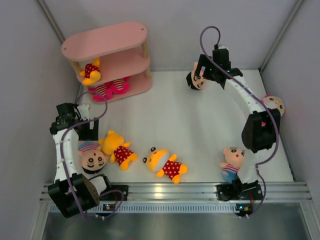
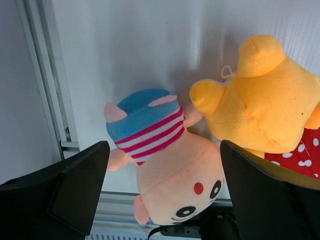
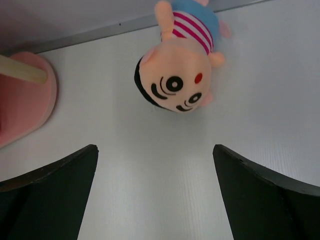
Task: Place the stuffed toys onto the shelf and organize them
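The pink shelf [image 1: 107,55] stands at the back left, with a yellow bear [image 1: 91,71] on its middle board and a pink striped doll [image 1: 110,89] on the bottom board. My left gripper [image 1: 88,136] is open, and its fingers hover above the table by the legs of a striped-shirt boy doll [image 2: 170,175] that lies against another yellow bear [image 2: 265,105]. My right gripper [image 3: 155,150] is open and empty, just short of a black-haired boy doll [image 3: 175,85] lying on the table. A third bear [image 1: 167,164] and another boy doll [image 1: 232,161] lie near the front.
A doll with a pink cap [image 1: 274,104] lies at the right edge behind the right arm. The shelf's base [image 3: 30,100] sits left of the right gripper. Grey walls close in the table, and an aluminium rail [image 1: 170,190] runs along its front.
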Controlling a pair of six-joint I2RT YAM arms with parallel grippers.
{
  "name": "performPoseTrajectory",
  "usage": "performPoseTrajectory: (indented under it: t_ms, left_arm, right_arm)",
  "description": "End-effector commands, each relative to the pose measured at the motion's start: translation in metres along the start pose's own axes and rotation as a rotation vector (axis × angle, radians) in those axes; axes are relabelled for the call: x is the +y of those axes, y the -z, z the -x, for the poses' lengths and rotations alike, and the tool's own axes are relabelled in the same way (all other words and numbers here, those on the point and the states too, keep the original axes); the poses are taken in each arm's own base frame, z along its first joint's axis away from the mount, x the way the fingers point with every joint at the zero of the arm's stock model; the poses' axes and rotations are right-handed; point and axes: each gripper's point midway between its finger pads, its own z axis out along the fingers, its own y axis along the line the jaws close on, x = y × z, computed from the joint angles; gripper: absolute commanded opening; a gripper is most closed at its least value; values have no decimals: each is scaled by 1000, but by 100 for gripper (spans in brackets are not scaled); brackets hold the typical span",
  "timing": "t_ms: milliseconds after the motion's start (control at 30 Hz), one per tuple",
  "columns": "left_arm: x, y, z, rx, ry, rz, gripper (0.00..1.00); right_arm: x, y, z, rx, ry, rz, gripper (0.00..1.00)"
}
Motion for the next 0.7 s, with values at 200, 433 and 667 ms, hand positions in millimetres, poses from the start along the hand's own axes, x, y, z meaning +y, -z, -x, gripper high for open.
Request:
performPoseTrajectory:
  t_ms: [200,433,667]
  left_arm:
    - [8,3,28,-55,15,9,98]
    - [6,-1,35,-54,11,-17,98]
    - [5,4,43,-81,36,-25,98]
  right_arm:
    - [7,-137,8,-16,54,-18,99]
    - [-24,-179,-18,-10,79,-145,97]
    - [-40,-193,-40,34,107,-192,14]
